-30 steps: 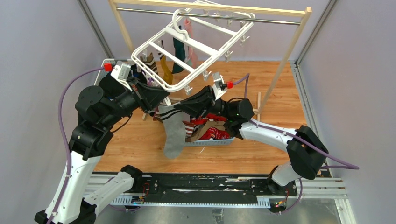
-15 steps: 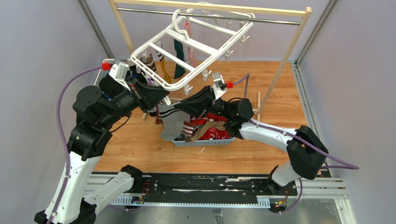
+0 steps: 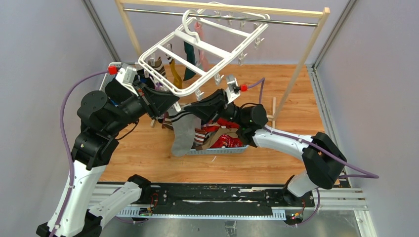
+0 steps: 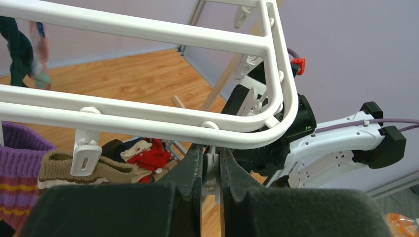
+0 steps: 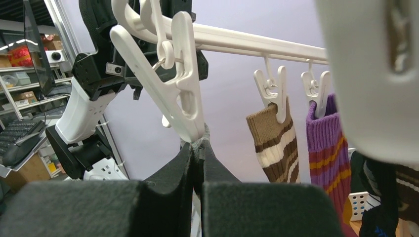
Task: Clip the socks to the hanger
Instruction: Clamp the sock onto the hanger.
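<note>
Grey sock offered to a clip of the hanger.
The clip is pinched by the left fingers, probably to open it; the sock cuff is nipped between the right fingers at its mouth.

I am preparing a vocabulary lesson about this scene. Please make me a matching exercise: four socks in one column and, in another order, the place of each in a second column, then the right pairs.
Socks
A. grey sock
B. brown-and-cream striped sock
C. red socks
D. dark green sock

Places
1. lying in the basket
2. clipped to the hanger beside the purple striped sock
3. pinched in the right jaws
4. hanging beside the pink sock

Pairs: A-3, B-2, C-1, D-4.
</note>
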Controlling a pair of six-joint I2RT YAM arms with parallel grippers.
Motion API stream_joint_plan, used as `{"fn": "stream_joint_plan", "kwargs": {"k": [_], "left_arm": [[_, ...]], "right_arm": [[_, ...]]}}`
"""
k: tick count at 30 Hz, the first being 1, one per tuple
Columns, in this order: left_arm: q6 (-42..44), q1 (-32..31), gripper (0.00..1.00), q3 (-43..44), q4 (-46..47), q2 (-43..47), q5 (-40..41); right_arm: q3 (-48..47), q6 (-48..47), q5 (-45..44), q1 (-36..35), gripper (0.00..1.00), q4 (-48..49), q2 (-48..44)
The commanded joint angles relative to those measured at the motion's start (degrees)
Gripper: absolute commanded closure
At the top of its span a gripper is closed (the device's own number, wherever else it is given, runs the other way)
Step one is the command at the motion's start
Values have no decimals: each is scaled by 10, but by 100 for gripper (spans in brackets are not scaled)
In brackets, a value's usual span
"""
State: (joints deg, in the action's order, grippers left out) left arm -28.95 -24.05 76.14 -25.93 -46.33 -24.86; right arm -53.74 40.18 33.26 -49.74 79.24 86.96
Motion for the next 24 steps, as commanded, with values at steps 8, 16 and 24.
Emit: {"fn": "stream_joint_plan", "kwargs": {"k": [8,16,24], "left_arm": [[15,1,100,7,-29,3,-35],[27,1,100,6,-40,3,-13],[51,1,100,7,-50,8,14]], "right_arm": [[-20,45,-32,5,100,72,16],[-4,61,-48,0,100,100,19],[6,38,-82,-22,100,99,7]]}}
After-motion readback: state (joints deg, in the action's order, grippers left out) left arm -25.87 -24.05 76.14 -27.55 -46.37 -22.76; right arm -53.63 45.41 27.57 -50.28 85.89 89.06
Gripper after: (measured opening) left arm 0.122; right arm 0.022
